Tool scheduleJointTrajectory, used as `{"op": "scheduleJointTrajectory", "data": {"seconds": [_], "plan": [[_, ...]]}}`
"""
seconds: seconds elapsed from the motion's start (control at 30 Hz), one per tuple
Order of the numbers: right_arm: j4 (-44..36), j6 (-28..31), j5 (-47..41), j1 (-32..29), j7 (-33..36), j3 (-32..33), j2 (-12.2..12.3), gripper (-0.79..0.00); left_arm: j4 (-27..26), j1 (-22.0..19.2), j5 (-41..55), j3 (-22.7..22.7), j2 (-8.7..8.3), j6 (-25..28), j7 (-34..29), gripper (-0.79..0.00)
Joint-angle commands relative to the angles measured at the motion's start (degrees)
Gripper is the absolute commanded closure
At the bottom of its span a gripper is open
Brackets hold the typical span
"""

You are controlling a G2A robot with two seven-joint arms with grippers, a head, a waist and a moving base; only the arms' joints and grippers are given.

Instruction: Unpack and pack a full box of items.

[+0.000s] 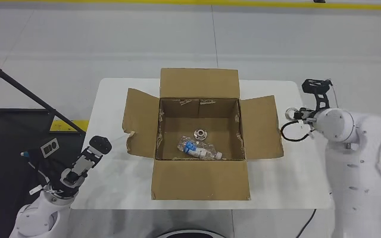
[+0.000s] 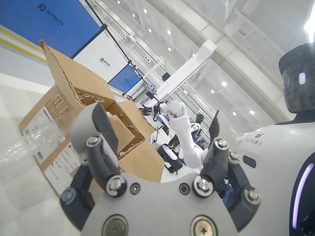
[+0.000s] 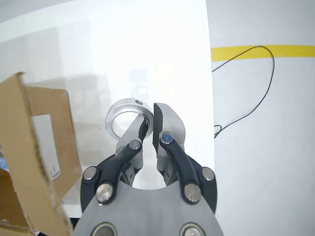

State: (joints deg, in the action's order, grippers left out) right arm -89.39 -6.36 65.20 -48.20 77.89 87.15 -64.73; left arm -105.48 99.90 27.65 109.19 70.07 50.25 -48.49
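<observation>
Evidently mid-unpacking. Found the right end effector (image 3: 149,121) pinching a metal ring (image 3: 129,117) by its wall, with one finger through the opening and the other against the outside. Held it over bare tabletop (image 3: 152,37) near the far right corner, just beyond the right flap of the box (image 3: 37,133). Could not tell whether resting on the surface or just above it.

Noted no real long axis on the ring. Saw its open face turned up toward the wrist, centre line close to upright, and the small hole (image 3: 139,102) in its rim pointing away from the end effector.

Placed the box (image 1: 199,83) to the robot's left of that ring, flaps spread open. Counted two things on the box floor: a small metal part (image 1: 200,134) and, nearer the robot, a clear plastic bottle. Read the bottle's long axis as running left to right with a slight slant, blue end toward the left.

Found the left end effector (image 2: 157,112) spread wide and holding nothing, off the box's near left corner (image 1: 100,144) and angled up toward the box wall.

Judged the next move a short lowering and release of the ring, then a reach leftward over the flap.
</observation>
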Motion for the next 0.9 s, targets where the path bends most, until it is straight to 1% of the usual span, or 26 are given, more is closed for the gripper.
{"op": "scheduleJointTrajectory", "data": {"seconds": [0.0, 0.13, 0.27, 0.43, 0.63, 0.67, 0.77, 0.83, 0.87], "plan": [[5.63, 0.86, -0.63, 1.32, -0.43, -0.41, -0.01, 0.000, 0.00, 0.00, 0.00, 0.00, 0.00, 0.00, 0.00, -0.785], [15.29, 1.95, -0.92, 4.51, -1.54, -1.98, -0.13, 0.000, 0.00, 0.00, 0.00, 0.00, 0.00, 0.00, 0.00, -0.785], [22.69, 3.06, -1.39, 7.30, -3.11, -3.13, -0.25, 0.000, 0.00, 0.00, 0.00, 0.00, 0.00, 0.00, 0.00, -0.785], [27.85, 3.95, -1.82, 9.35, -4.71, -3.97, -0.28, 0.000, 0.00, 0.00, 0.00, 0.00, 0.00, 0.00, 0.00, -0.785], [31.53, 4.42, -2.49, 10.74, -5.40, -4.66, -0.26, 0.000, 0.00, 0.00, 0.00, 0.00, 0.00, 0.00, 0.00, -0.785], [31.97, 4.60, -2.72, 10.97, -5.36, -4.78, -0.26, -0.031, 0.00, 0.00, 0.00, 0.00, 0.00, 0.00, 0.00, -0.785], [33.25, 4.98, -2.95, 11.46, -5.79, -5.04, -0.21, -0.077, 0.00, 0.00, 0.00, 0.00, 0.00, 0.00, 0.00, -0.785], [33.86, 4.93, -3.01, 11.79, -5.94, -5.17, -0.17, -0.185, 0.00, 0.00, 0.00, 0.00, 0.00, 0.00, 0.00, -0.785], [34.02, 4.84, -2.95, 11.91, -6.00, -5.28, -0.15, -0.212, 0.00, 0.00, 0.00, 0.00, 0.00, 0.00, 0.00, -0.785]]}}
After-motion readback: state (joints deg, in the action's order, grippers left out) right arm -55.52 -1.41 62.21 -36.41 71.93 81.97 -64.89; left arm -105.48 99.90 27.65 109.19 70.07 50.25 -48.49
